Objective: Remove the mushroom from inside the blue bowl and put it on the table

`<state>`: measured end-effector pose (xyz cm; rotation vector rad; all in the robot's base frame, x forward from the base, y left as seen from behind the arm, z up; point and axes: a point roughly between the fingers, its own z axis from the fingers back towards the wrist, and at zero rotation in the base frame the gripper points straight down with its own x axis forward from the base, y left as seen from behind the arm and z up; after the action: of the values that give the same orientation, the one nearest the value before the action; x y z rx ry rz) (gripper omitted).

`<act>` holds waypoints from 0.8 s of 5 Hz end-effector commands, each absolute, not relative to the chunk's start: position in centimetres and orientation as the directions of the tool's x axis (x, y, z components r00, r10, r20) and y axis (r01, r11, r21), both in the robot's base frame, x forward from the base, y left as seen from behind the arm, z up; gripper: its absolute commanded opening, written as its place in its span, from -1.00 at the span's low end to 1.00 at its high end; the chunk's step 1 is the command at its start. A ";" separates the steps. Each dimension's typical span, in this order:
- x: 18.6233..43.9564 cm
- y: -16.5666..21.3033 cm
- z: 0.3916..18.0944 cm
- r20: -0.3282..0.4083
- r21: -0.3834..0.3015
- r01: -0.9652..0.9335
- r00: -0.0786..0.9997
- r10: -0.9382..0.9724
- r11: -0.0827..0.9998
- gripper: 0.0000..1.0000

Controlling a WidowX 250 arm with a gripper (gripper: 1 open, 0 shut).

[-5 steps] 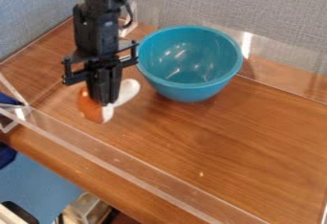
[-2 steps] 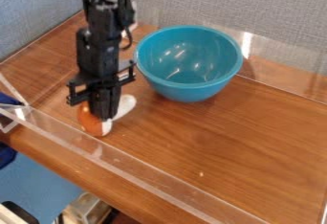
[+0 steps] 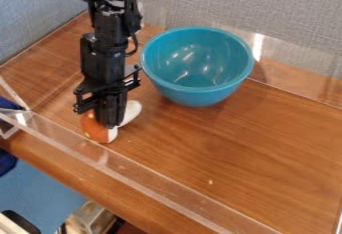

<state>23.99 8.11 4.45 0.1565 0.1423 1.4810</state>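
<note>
My gripper (image 3: pixel 106 121) pinches the mushroom (image 3: pixel 98 128), lying sideways directly beneath me, at or just above the table (image 3: pixel 227 148); blue bowl (image 3: pixel 198 66) stands beside, empty.

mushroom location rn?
Camera view, left side: the mushroom is out of the blue bowl, held by the gripper low over the table, left of the bowl near the front acrylic rim.

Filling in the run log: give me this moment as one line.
jaws: shut on small orange-capped toy mushroom | mushroom: low at brown wood-grain table, contact unclear | glossy teal-blue plastic bowl: empty
</note>
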 end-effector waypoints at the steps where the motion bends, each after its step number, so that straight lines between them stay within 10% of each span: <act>1: 24.6 8.5 5.8 0.014 0.167 -0.984 0.066 0.998 0.063 -1.00; 4: 25.3 8.4 6.5 0.014 0.194 -0.976 0.102 0.995 0.098 -1.00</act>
<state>24.67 8.39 5.53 0.1823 0.1705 1.4681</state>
